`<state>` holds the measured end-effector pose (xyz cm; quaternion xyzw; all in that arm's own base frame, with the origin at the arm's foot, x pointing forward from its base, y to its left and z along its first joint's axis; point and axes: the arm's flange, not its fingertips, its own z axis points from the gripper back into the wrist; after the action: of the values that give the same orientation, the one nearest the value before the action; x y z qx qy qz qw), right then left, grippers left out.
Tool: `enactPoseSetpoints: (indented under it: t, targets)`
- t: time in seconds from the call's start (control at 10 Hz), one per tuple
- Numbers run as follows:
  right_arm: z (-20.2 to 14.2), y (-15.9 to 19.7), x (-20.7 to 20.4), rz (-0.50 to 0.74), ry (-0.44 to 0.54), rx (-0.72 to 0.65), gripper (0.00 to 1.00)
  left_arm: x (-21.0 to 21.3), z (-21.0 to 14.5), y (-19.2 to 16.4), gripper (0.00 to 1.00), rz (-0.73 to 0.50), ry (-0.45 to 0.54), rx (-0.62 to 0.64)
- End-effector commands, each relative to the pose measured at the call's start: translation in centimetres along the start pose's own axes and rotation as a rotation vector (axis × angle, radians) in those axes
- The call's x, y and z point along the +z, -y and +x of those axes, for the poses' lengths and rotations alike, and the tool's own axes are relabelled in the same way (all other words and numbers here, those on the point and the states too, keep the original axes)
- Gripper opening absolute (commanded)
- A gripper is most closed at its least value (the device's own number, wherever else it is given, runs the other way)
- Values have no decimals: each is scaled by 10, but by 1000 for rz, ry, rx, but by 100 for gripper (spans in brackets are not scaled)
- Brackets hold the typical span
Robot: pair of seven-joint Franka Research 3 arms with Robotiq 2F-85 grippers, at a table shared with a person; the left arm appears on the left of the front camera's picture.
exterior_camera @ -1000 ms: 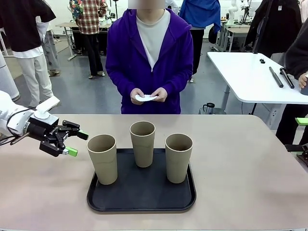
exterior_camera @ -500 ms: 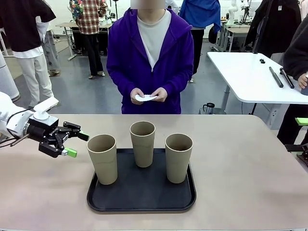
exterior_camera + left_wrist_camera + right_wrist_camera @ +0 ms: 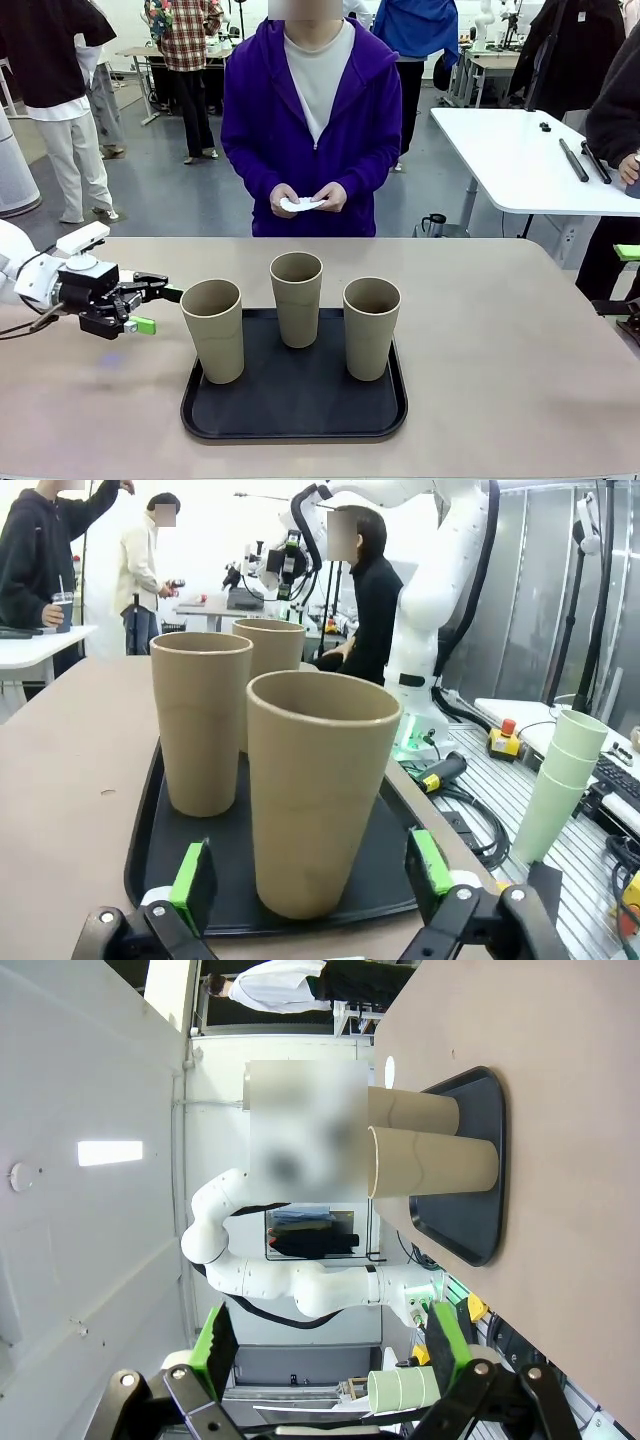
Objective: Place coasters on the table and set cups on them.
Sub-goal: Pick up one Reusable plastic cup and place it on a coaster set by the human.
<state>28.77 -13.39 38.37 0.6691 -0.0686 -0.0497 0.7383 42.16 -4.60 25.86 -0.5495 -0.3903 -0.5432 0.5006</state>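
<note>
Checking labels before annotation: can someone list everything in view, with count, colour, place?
cups: 3, greyish-tan, upright on the tray
tray: 1, black, middle of the table
table: 1, light beige, foreground
coasters: white, count unclear, in the person's hands
side table: 1, white top, far right
rods: 2, black, on the side table
mug: 1, dark, beyond the table's far edge
person's hands: 2, together at the waist
left end effector: 1, black, green pads, open, left of the left cup, apart
right end effector: 1, black, green pads, open, empty
</note>
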Motion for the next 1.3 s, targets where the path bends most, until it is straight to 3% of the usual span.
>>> enactPoseSetpoints:
  t: [0.0, 1.2]
  targets:
    - [1, -1, 0, 10, 8, 6, 100, -5, -9, -11, 100, 7, 43, -44]
    - [1, -1, 0, 10, 8, 6, 100, -66, -26, -24, 100, -103, 20, -60]
